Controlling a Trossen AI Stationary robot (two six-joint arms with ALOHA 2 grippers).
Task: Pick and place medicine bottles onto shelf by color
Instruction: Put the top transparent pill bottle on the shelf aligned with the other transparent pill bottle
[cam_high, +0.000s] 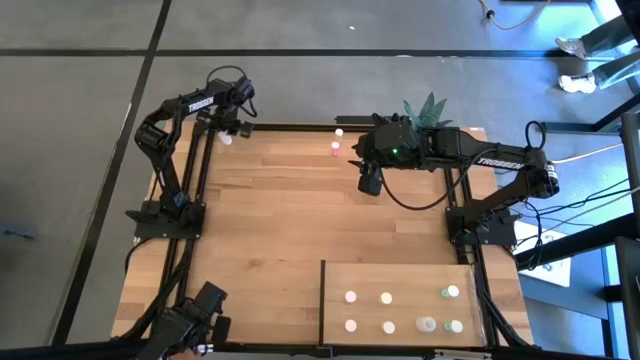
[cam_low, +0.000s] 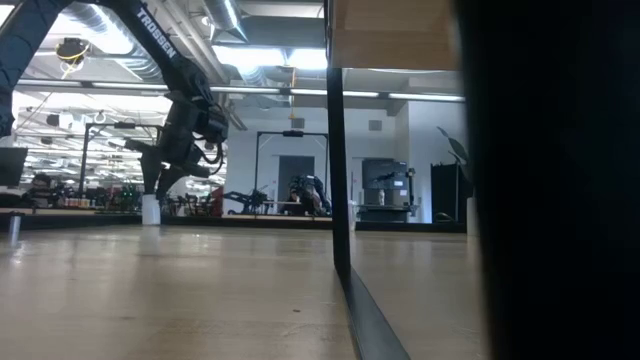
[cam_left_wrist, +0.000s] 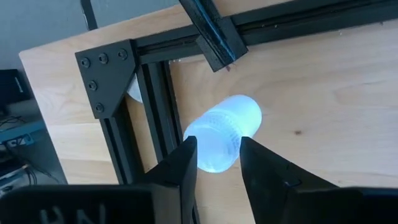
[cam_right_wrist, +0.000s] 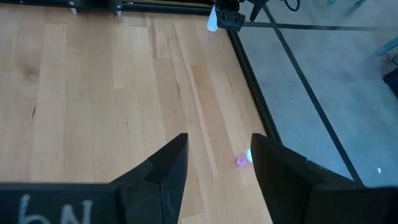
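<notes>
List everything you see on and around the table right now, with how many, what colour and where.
Bottles on shelf: seven visible, whitish, some green-tinted, in two rows.
Shelf: one, pale wood, near right corner of the table.
Pink bottle: one, far edge, near the right pincer.
White bottle: one, far edge beside the frame.
Clear bottle: one, whitish, far left corner, between the left pincer's fingers.
Plant: one, green, far right edge.
Table: one, planked wood with black frame.
Left pincer: around the clear bottle.
Right pincer: open, above the pink bottle.

We see seven little bottles (cam_high: 387, 298) standing on the pale shelf (cam_high: 400, 275) at five o'clock. A pink one (cam_high: 335, 149) stands at twelve o'clock. A white one (cam_left_wrist: 222, 132) is between the left pincer's fingers at eleven o'clock.
</notes>
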